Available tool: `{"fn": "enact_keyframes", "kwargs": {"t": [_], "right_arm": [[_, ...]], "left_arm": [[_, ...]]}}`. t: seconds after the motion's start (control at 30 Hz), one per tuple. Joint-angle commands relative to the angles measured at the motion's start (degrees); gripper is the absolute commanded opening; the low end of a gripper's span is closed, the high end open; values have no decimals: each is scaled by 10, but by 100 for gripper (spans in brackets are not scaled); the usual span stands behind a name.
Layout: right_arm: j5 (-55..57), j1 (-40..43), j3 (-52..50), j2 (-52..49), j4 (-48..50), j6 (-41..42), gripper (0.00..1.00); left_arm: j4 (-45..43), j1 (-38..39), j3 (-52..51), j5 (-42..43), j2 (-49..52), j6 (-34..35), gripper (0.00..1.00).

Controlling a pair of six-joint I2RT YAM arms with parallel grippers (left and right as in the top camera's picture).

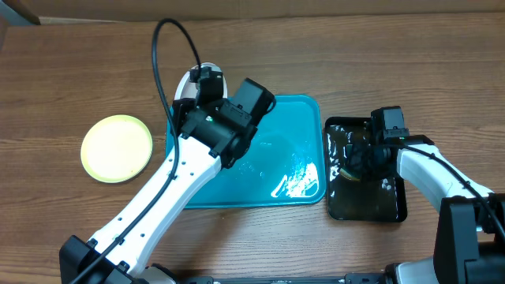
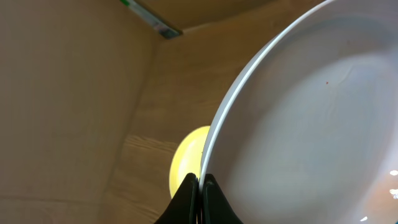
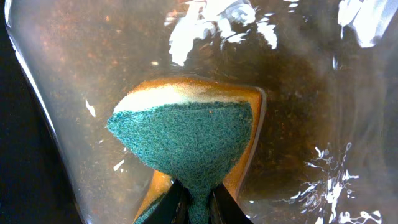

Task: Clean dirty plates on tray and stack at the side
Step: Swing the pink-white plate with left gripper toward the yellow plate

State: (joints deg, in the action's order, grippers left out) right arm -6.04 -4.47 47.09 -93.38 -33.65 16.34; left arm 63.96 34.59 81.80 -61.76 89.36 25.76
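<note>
**Rim grip on a wet plate**

The left gripper (image 2: 200,190) is clamped thin on the rim of the white plate (image 2: 311,124), holding it over the far-left corner of the tray (image 1: 292,118). The yellow plate (image 1: 117,148) lies on the table to the left, well apart. The white plate looks stiff and is likely light, but it is glossy and probably wet, so a pinch at one edge could let it slip or swing. A deeper bite on the rim and a slow, level carry seem wise, and it wants a gentle set-down, since it may chip. The right gripper (image 3: 198,200) pinches the sponge (image 3: 186,140), soft and soaked, in brown water in the black tray (image 1: 394,211). No third plate shows.
</note>
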Motion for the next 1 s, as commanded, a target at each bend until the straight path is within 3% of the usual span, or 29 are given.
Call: {"fn": "enact_keyframes", "kwargs": {"t": [0.0, 0.4, 0.67, 0.8, 0.97], "right_arm": [[0, 1, -20, -14, 5, 1, 11], [0, 1, -16, -14, 6, -1, 11], [12, 1, 71, -8, -49, -59, 19], [21, 0, 110, -8, -95, -137, 22], [87, 0, 123, -8, -126, -136, 28]], "left_arm": [[-15, 18, 13, -71, -14, -20, 4], [-16, 22, 13, -71, -14, -19, 4], [-14, 21, 13, -38, -14, -19, 4], [-14, 21, 13, -38, -14, -19, 4], [-14, 21, 13, -32, -14, -17, 4]]}}
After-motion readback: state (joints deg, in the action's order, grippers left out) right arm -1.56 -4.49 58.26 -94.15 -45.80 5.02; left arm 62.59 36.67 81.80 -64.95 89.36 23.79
